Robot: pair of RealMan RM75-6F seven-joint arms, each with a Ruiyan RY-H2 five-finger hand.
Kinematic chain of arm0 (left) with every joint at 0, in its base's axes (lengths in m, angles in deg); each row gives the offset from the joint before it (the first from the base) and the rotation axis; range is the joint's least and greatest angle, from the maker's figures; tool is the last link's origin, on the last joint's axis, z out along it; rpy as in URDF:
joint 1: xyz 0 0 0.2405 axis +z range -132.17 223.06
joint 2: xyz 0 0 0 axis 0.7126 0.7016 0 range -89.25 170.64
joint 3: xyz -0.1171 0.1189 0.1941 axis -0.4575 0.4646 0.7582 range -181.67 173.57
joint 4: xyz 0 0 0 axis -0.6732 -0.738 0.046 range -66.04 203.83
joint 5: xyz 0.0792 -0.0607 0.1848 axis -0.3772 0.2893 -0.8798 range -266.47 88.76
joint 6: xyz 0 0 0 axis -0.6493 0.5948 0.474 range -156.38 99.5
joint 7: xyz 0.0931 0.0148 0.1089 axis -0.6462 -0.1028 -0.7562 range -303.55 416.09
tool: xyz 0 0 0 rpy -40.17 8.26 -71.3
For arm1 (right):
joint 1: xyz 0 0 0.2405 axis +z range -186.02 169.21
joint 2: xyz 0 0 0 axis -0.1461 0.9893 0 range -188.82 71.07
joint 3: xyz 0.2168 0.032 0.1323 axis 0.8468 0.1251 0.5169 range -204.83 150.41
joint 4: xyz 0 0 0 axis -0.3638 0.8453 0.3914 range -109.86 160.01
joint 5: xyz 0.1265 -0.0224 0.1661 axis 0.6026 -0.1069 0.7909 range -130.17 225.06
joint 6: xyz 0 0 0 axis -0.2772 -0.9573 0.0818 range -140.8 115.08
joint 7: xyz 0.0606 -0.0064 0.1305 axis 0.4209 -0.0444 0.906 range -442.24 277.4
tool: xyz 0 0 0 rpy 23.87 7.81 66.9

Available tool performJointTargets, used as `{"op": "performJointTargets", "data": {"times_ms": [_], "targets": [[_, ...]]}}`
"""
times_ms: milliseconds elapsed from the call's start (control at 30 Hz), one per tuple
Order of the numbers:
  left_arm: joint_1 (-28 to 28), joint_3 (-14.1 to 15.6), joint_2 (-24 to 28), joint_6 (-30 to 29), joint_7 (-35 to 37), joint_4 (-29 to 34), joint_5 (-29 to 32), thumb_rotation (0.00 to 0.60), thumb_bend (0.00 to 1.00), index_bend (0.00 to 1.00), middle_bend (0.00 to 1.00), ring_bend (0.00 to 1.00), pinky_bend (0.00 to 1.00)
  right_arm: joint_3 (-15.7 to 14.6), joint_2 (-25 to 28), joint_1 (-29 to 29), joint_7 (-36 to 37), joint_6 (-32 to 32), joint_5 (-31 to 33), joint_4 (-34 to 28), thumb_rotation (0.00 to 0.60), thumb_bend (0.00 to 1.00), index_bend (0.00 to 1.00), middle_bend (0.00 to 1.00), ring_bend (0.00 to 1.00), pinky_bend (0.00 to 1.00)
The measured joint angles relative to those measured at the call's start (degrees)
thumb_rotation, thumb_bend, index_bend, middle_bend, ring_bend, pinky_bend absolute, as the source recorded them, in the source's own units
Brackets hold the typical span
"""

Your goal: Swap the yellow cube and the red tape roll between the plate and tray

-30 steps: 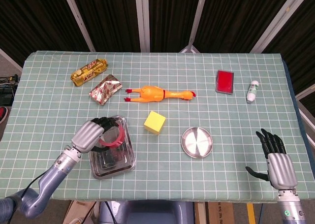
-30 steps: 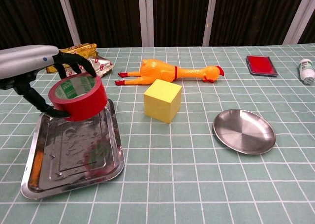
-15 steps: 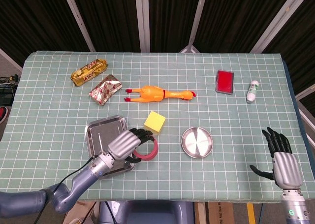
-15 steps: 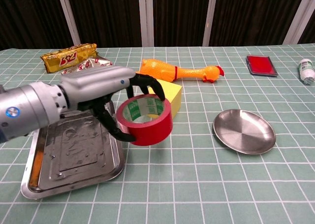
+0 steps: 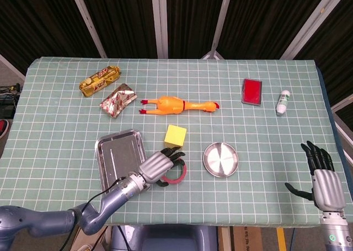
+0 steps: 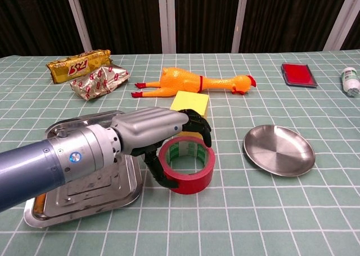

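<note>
The tray (image 6: 84, 197) sits on the tabletop (image 6: 236, 222) to the left of the left hand's fingers, partly hidden in the chest view by the forearm. The left hand (image 6: 147, 133) holds the tape (image 6: 190, 165), its dark fingers (image 6: 198, 125) curled over the roll's top rim and the thumb hooked against the roll's left side; the roll lies flat, hole up, just right of the tray, and whether it rests on the tabletop or hangs a little above it cannot be told. The cube (image 6: 191, 103) stands just behind the fingers and the tape, close to them, and whether it touches them cannot be told. The plate (image 6: 279, 150) lies on the tabletop to the right of the tape, near it but apart, with nothing in it. At the far right, seen only in the head view, the right hand (image 5: 325, 182) is above the tabletop's near right corner, well apart from the plate, its fingers (image 5: 317, 155) spread and holding nothing.
</note>
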Motion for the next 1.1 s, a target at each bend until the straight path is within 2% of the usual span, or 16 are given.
{"op": "performJointTargets", "data": {"times_ms": [333,433,533,767,867,1100], "targets": [[1.87,0.87,6.69,-4.68,-3.09,12.07,-1.03,0.6,0.0,0.28,0.1,0.0,0.16,0.81,-0.35,-0.64,-0.68,-0.68,0.82,-0.66,0.6,0.0,0.05,0.0,0.0,0.0],[2.13,-0.86,6.78,-8.77,-3.75,13.31,-1.85,0.6,0.0,0.27,0.09,0.0,0.16,0.9,-0.46,-0.57,-1.05,-0.06,1.29,-0.45,0.6,0.0,0.05,0.0,0.0,0.0],[1.48,-3.22,5.92,-11.27,-5.49,12.28,-1.12,0.6,0.0,0.26,0.07,0.0,0.15,1.1,-0.63,-0.5,-1.58,0.28,1.72,-0.29,0.6,0.0,0.05,0.0,0.0,0.0],[-3.26,-9.96,2.64,-5.88,-14.38,7.64,9.03,0.6,0.0,0.23,0.04,0.0,0.11,1.65,-1.41,-0.37,-3.08,1.26,3.3,-0.05,0.6,0.0,0.05,0.0,0.0,0.0],[-5.55,-11.87,0.74,-3.97,-16.51,4.36,13.28,0.6,0.0,0.23,0.03,0.0,0.09,1.73,-1.51,-0.37,-3.47,1.4,3.49,0.05,0.6,0.0,0.05,0.0,0.0,0.0],[-8.99,-13.44,-3.28,-2.61,-17.71,-3.04,16.63,0.6,0.0,0.23,0.04,0.0,0.09,2.11,-1.65,-0.43,-3.69,1.65,4.16,0.12,0.6,0.0,0.05,0.0,0.0,0.0]]}}
